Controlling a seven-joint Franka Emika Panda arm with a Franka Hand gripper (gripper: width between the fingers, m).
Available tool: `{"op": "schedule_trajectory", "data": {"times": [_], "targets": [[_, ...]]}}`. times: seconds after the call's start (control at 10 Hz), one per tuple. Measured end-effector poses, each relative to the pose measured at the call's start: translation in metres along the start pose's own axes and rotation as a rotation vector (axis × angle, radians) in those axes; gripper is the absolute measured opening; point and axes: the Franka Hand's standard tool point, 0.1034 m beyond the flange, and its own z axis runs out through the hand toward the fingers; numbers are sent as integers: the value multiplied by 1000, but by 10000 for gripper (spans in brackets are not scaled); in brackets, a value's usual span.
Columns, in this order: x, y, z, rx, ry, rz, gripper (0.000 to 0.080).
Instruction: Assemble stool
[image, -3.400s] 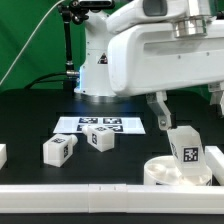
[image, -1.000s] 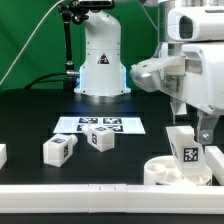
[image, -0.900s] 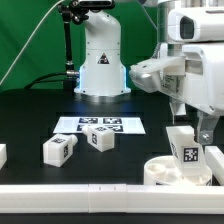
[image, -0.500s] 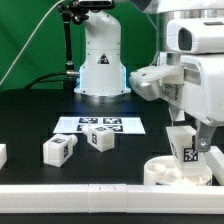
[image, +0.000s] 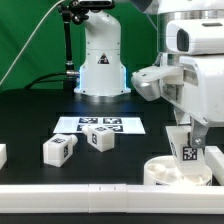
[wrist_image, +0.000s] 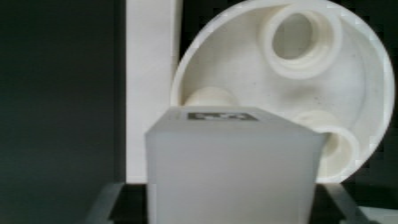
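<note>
A white stool leg (image: 188, 150) with a square tag stands upright on the round white seat (image: 165, 173) at the exterior view's right. My gripper (image: 188, 134) has come down over the leg's top and is shut on it. In the wrist view the leg (wrist_image: 238, 155) fills the space between the two fingers of my gripper (wrist_image: 238, 204), and behind it lies the seat (wrist_image: 356, 75) with an open round socket (wrist_image: 306, 36). Two more tagged legs (image: 59, 150) (image: 100, 138) lie loose on the black table.
The marker board (image: 70, 123) lies flat behind the loose legs. A long white bar (image: 80, 198) runs along the table's front edge, and a small white piece (image: 2, 155) shows at the exterior view's left edge. The arm's base (image: 100, 60) stands at the back.
My gripper came down a little over the upright leg and its jaws went from wide open to shut on it. The loose legs have not moved.
</note>
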Motion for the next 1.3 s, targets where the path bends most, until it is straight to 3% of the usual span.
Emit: {"op": "schedule_trajectory", "data": {"times": [0.3, 0.9, 1.2, 1.3], "targets": [[0, 0, 0, 0, 1, 117, 339], [8, -2, 2, 6, 4, 830, 340], [18, 1, 3, -29, 42, 1027, 340], [18, 1, 3, -24, 46, 1112, 340]]}}
